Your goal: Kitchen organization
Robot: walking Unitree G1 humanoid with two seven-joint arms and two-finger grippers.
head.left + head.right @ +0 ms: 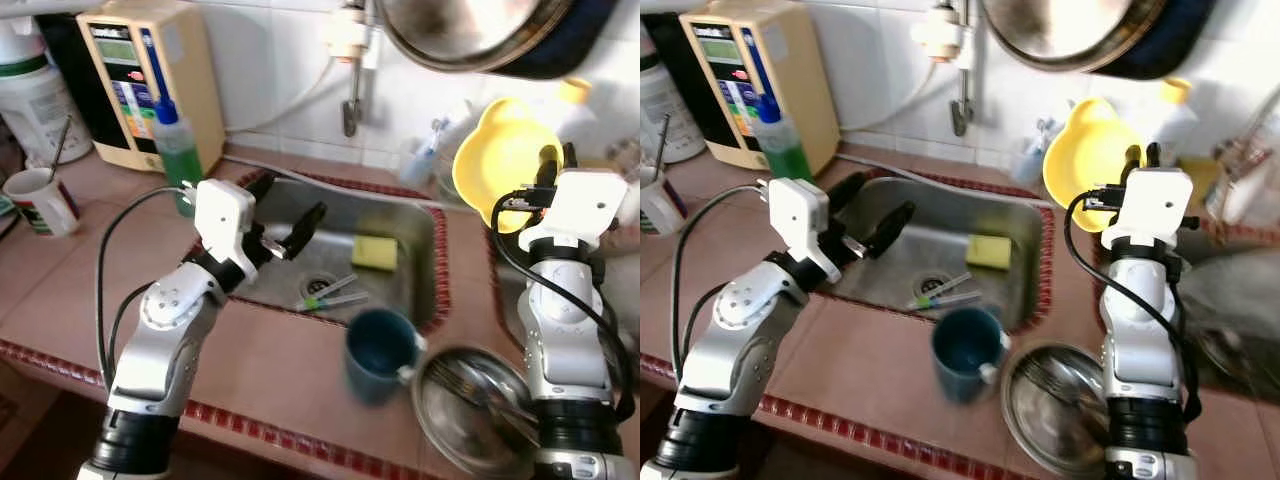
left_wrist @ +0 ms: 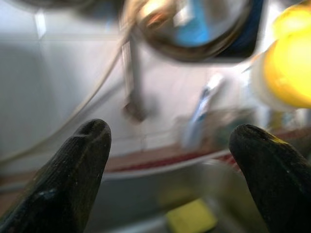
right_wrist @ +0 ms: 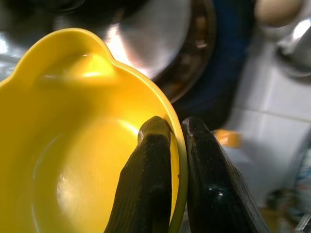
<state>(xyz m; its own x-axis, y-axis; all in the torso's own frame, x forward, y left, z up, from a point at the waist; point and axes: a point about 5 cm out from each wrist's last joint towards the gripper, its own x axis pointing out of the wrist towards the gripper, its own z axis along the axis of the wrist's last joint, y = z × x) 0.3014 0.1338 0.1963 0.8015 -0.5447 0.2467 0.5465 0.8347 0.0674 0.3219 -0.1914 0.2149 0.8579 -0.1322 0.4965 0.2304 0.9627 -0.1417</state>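
Observation:
A yellow bowl (image 1: 500, 155) is held up at the right of the sink, tilted on its side. My right gripper (image 3: 176, 145) is shut on the yellow bowl's rim, one finger inside and one outside. My left gripper (image 1: 290, 212) is open over the left part of the steel sink (image 1: 400, 285), nothing between its fingers (image 2: 80, 160). In the sink lie a yellow sponge (image 1: 374, 252) and some thin utensils (image 1: 330, 293) by the drain. A dark blue mug (image 1: 378, 352) stands on the counter in front of the sink.
A steel plate with forks (image 1: 470, 405) sits at the front right. A green soap bottle (image 1: 176, 150), a beige appliance (image 1: 150, 75) and a white mug (image 1: 42, 200) stand at the left. A tap (image 1: 352, 70) and a hanging pan (image 1: 470, 30) are above the sink.

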